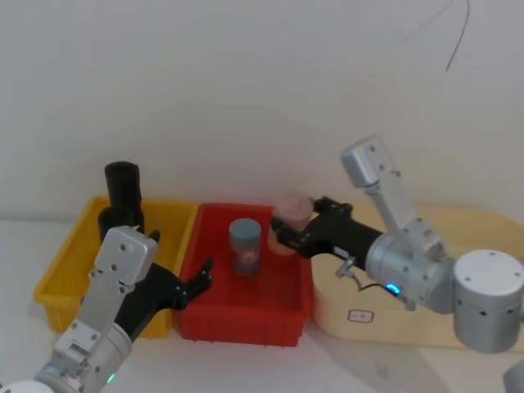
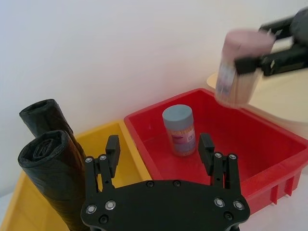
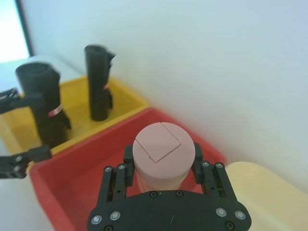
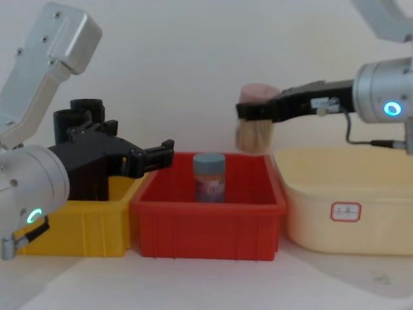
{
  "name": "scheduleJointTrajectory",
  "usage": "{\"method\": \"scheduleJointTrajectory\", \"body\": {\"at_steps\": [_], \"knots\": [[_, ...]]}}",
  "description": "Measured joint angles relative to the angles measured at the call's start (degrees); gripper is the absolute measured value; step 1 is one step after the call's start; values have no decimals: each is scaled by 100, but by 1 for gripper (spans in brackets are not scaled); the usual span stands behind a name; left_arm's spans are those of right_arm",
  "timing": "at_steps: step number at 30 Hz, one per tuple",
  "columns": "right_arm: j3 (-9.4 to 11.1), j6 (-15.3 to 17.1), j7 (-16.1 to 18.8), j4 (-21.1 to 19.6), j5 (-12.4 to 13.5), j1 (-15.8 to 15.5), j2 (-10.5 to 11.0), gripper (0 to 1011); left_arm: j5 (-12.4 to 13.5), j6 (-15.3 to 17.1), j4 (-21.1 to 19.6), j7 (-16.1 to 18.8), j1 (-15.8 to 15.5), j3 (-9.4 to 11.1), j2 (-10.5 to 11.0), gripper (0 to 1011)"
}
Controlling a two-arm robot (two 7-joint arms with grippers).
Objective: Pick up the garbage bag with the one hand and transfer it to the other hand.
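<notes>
Head view: your black garbage bag (image 1: 123,190) stands upright, left of frame; left gripper (image 1: 200,280) gapes empty, right gripper (image 1: 283,231) clamps pink jar (image 1: 292,208).

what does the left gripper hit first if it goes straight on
Probably the blue jar in the red bin: the left wrist view centres it between the left gripper's open fingers. It may pass just over the lid; depth is unclear.

Illumination is bright, even and diffuse off the white wall (image 1: 246,82), leaving only faint soft shadows on the table (image 4: 213,284) at 6 o'clock in the chest view, an overexposed patch (image 3: 12,29) in the right wrist view, and the pink-lidded jar (image 4: 255,123) motion-blurred at 1 o'clock in the chest view.
</notes>
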Motion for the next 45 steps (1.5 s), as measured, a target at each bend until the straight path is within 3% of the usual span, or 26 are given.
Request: {"method": "scheduleJointTrajectory", "body": {"at_steps": [7,23,36,45], "knots": [[301,-47,-549,-682,-119,-427,122,664,0,0,0,0,0,0,0,1001],[878,-70,-1716,-1671,-475,-1449,222,663,0,0,0,0,0,0,0,1001],[1413,-56,-2567,-2138,-667,-2369,159,664,0,0,0,0,0,0,0,1001],[1720,-67,-2933,-2311,-721,-2856,98,663,0,0,0,0,0,0,0,1001]]}}
